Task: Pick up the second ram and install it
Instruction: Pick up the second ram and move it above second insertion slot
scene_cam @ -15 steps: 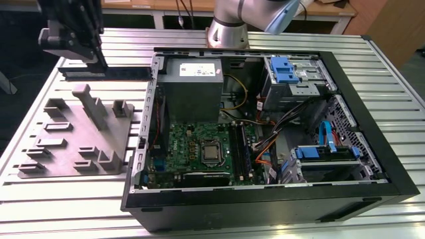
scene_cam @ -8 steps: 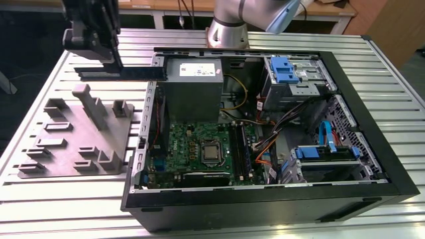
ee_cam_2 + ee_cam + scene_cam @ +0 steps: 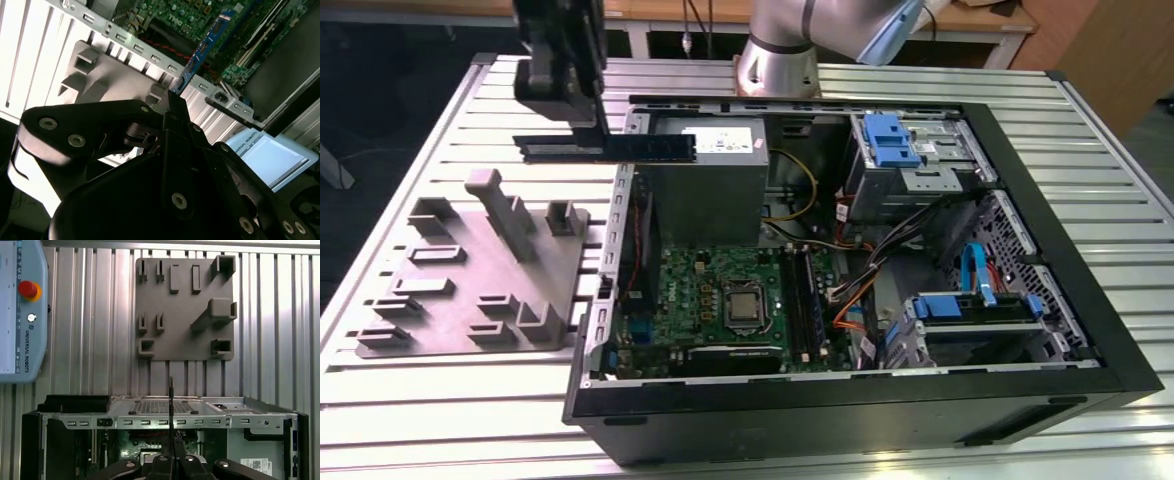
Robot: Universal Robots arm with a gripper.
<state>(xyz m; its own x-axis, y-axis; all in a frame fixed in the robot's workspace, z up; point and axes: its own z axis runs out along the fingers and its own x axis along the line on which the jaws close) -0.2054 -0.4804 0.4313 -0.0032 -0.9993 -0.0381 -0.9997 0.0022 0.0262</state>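
My gripper (image 3: 587, 135) hangs above the table at the exterior view's left, over the gap between the grey holder plate and the open computer case. It is shut on the second ram (image 3: 620, 148), a long dark stick held level above the case's left wall. In the second wrist view the ram (image 3: 202, 47) shows edge-on as a blue strip sticking out from the black fingers (image 3: 175, 107) toward the motherboard. In the first wrist view the ram (image 3: 170, 405) is a thin dark upright line rising from the gripper (image 3: 170, 457).
The grey holder plate (image 3: 467, 270) with its raised brackets lies on the slatted table left of the case. The open case (image 3: 854, 400) holds a green motherboard (image 3: 707, 290), black memory slots (image 3: 803, 300), a power supply (image 3: 700, 170) and blue-tabbed drive cages (image 3: 907, 150). A teach pendant (image 3: 20, 310) lies nearby.
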